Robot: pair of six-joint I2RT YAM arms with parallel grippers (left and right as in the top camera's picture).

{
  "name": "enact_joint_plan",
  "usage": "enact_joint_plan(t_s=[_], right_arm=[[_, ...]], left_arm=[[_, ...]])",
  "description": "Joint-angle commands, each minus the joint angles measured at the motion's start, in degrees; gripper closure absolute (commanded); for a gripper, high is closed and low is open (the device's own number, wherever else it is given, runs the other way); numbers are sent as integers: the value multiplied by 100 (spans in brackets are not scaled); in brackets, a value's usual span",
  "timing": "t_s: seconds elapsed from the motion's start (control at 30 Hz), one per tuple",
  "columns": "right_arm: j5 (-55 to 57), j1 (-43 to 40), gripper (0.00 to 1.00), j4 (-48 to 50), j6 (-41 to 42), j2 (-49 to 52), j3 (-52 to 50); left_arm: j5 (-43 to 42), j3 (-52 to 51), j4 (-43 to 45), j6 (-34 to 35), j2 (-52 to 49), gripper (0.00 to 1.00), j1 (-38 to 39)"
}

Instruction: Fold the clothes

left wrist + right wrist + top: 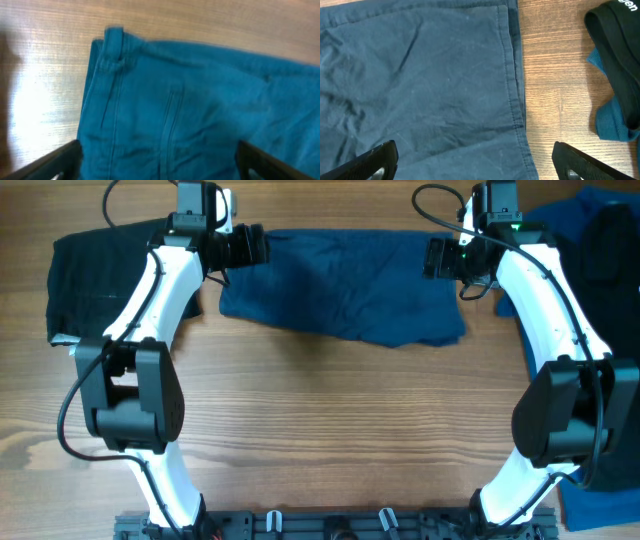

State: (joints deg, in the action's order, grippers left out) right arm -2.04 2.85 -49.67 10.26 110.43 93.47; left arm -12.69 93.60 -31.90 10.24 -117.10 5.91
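Since the left claw [245,247] and right claw [435,258] both hang wide open and empty over opposite ends of the navy shorts [345,295], which lie spread on the bench [320,420] between them, the fold likely wants matching corners pinched level and drawn over together; no container shows.

Flat on the desk [330,420], toward its far side: shorts [345,295]. Left of the shorts, near: another flat garment [95,285]. Right of the shorts, bare desk between: heap of clothes [600,250]. Above the shorts' left end: left pincer [255,248]. Above the right end: right pincer [432,258].
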Motion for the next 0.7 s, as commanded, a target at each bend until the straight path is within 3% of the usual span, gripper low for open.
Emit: enact_joint_plan(t_s=[0.0, 0.1, 0.3, 0.53, 0.67], right_arm=[[76, 28, 1, 15, 39, 72, -37], [76, 28, 0, 15, 37, 72, -37], [76, 28, 1, 15, 37, 72, -37], [76, 28, 1, 15, 37, 72, -37], [76, 28, 0, 15, 39, 72, -37]], left_arm=[[688, -39, -229, -387, -369, 0, 20], [1226, -39, 24, -389, -603, 0, 9], [1213, -39, 260, -385, -1040, 0, 61], [1224, -74, -428, -380, -1316, 0, 337], [1565, -74, -1150, -28, -1314, 0, 452]])
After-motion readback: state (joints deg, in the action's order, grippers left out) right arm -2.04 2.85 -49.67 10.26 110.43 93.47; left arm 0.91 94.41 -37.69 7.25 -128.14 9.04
